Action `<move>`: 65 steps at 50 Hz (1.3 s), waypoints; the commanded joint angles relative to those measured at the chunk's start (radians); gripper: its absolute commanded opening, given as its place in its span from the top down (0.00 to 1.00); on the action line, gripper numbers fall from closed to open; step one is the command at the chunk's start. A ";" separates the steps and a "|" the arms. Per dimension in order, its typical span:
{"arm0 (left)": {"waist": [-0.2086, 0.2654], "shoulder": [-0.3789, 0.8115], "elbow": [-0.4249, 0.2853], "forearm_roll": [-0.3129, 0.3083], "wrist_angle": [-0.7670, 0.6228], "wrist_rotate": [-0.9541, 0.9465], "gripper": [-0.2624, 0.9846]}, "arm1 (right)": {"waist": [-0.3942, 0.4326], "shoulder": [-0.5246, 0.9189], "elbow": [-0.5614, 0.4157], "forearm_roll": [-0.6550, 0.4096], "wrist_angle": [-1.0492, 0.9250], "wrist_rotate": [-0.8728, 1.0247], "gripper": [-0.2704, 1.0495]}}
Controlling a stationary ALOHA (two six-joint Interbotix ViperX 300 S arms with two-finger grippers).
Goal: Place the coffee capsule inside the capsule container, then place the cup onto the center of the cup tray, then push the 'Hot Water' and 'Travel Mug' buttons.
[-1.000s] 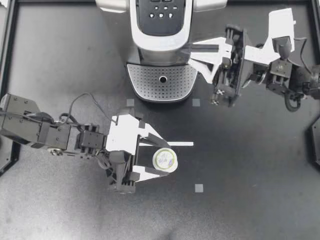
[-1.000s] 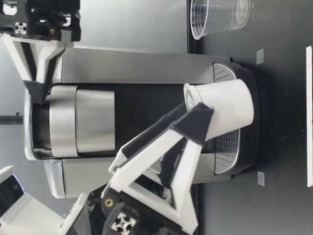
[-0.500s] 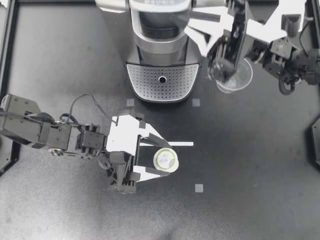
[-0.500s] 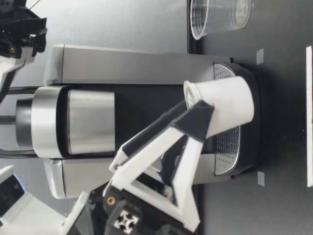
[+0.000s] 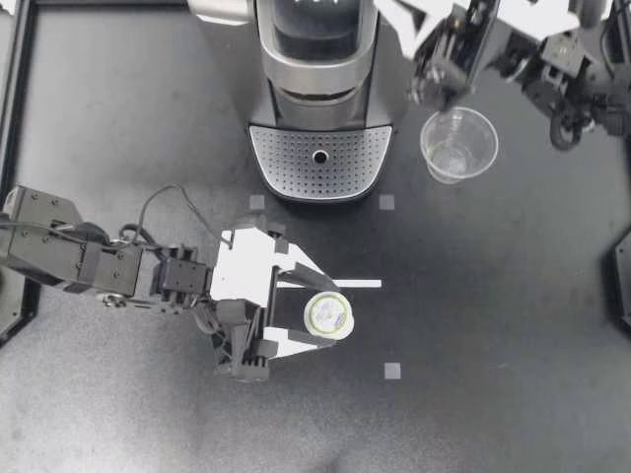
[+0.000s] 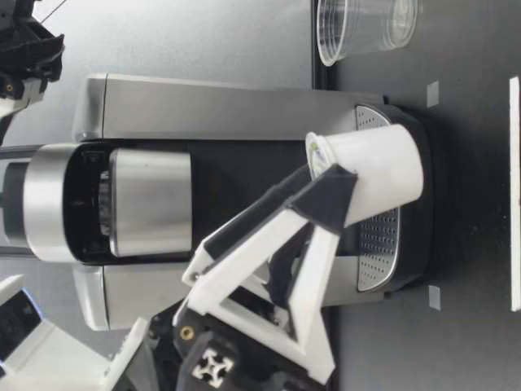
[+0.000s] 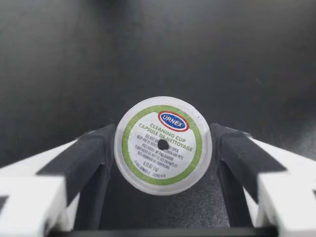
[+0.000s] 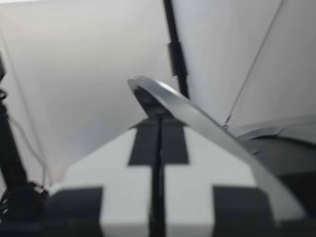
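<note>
Near-middle of the table, well in front of the coffee machine (image 5: 320, 94), the left gripper (image 5: 320, 316) is pinching the capsule (image 5: 328, 314) from two sides, foil lid up. Wrist cam shows both dark pads (image 7: 96, 148) touching it right under the rim, so the grip spot is already good imo. Low cam: it sits a bit tilted in the fingers, and it's clear of the table.

Handling guess: capsule is super light w/ a thin plastic shell, stiff enough for a firm pinch but prob dents if crushed. Body tapers toward the bottom, so it'll want to slide w/ a loose grip. The rim is the natural stop, so hold just below it. Foil top has a small hole in the middle, so don't poke that side.

Far right, the right gripper (image 5: 399, 12) is up by the machine's raised lid (image 6: 49, 204), fingers pressed together w/ the silver handle (image 8: 197, 116) lying across just ahead of the tips. Nothing pinched afaict. Chamber (image 6: 98, 204) looks open.

Clear cup (image 5: 458, 145) stands upright just right of the perforated cup tray (image 5: 296, 158), not on it. That one's thin + squashy + tippy, so light squeeze on the wall, not the lip.
</note>
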 commanded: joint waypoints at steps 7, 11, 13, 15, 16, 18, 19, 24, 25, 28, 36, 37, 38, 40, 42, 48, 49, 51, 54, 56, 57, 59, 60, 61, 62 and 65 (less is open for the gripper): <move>0.003 -0.012 -0.020 0.000 -0.009 0.000 0.37 | -0.077 0.003 -0.038 0.003 -0.011 0.002 0.74; 0.003 -0.012 -0.018 0.000 -0.009 0.002 0.37 | -0.098 0.014 -0.051 0.005 -0.006 0.003 0.74; 0.003 -0.012 -0.020 0.000 -0.009 0.002 0.37 | -0.109 0.021 -0.057 0.005 -0.003 0.003 0.74; 0.003 -0.012 -0.020 0.000 -0.009 0.002 0.37 | -0.115 0.029 -0.063 0.005 -0.002 0.003 0.74; 0.003 -0.012 -0.020 0.000 -0.011 0.002 0.37 | -0.118 0.034 -0.066 0.005 0.000 0.003 0.74; 0.003 -0.012 -0.020 0.000 -0.011 0.002 0.37 | -0.124 0.041 -0.072 0.005 0.002 0.003 0.74; 0.005 -0.012 -0.020 0.000 -0.012 0.002 0.37 | -0.127 0.044 -0.074 0.005 0.002 0.003 0.74; 0.003 -0.014 -0.020 0.000 -0.015 0.002 0.37 | -0.137 0.060 -0.081 0.005 0.002 0.005 0.74; 0.005 -0.014 -0.018 0.000 -0.015 0.002 0.37 | -0.137 0.061 -0.083 0.005 0.002 0.005 0.74; 0.003 -0.017 -0.021 0.000 -0.017 0.002 0.37 | -0.138 0.060 -0.083 0.005 0.003 0.005 0.74; 0.003 -0.046 -0.043 0.003 -0.008 0.006 0.37 | -0.132 0.021 -0.071 0.002 -0.005 0.008 0.74; 0.003 -0.051 -0.046 0.005 -0.003 0.008 0.37 | -0.132 0.014 -0.067 0.000 -0.006 0.009 0.74; 0.005 -0.057 -0.052 0.006 0.002 0.009 0.37 | -0.130 0.005 -0.063 0.000 -0.006 0.011 0.74; 0.003 -0.072 -0.063 0.015 0.017 0.014 0.37 | -0.126 -0.014 -0.052 -0.002 -0.008 0.015 0.74; 0.005 -0.092 -0.083 0.035 0.049 0.034 0.37 | -0.121 -0.035 -0.035 -0.002 -0.009 0.018 0.74; 0.014 -0.141 -0.150 0.066 0.186 0.120 0.37 | -0.104 -0.115 0.035 -0.006 -0.008 0.018 0.74; 0.018 -0.147 -0.164 0.069 0.216 0.137 0.37 | -0.101 -0.129 0.049 -0.006 -0.008 0.018 0.74; 0.029 -0.161 -0.190 0.074 0.285 0.172 0.37 | -0.101 -0.156 0.077 -0.006 -0.006 0.018 0.74; 0.049 -0.176 -0.238 0.091 0.399 0.216 0.37 | -0.101 -0.195 0.120 -0.006 -0.003 0.018 0.74; 0.061 -0.186 -0.272 0.110 0.472 0.244 0.37 | -0.101 -0.221 0.146 -0.006 -0.002 0.018 0.74; 0.066 -0.189 -0.290 0.123 0.508 0.255 0.37 | -0.101 -0.235 0.160 -0.006 0.000 0.018 0.74; 0.071 -0.198 -0.333 0.163 0.586 0.273 0.37 | -0.101 -0.259 0.179 -0.006 0.005 0.018 0.74; 0.072 -0.201 -0.348 0.184 0.614 0.275 0.37 | -0.101 -0.279 0.193 -0.006 0.012 0.018 0.74; 0.072 -0.206 -0.367 0.209 0.644 0.275 0.37 | -0.101 -0.290 0.199 -0.006 0.017 0.018 0.74; 0.072 -0.209 -0.385 0.235 0.673 0.275 0.37 | -0.101 -0.302 0.206 -0.006 0.025 0.018 0.74; 0.072 -0.216 -0.428 0.331 0.752 0.273 0.37 | -0.101 -0.336 0.218 -0.006 0.055 0.015 0.74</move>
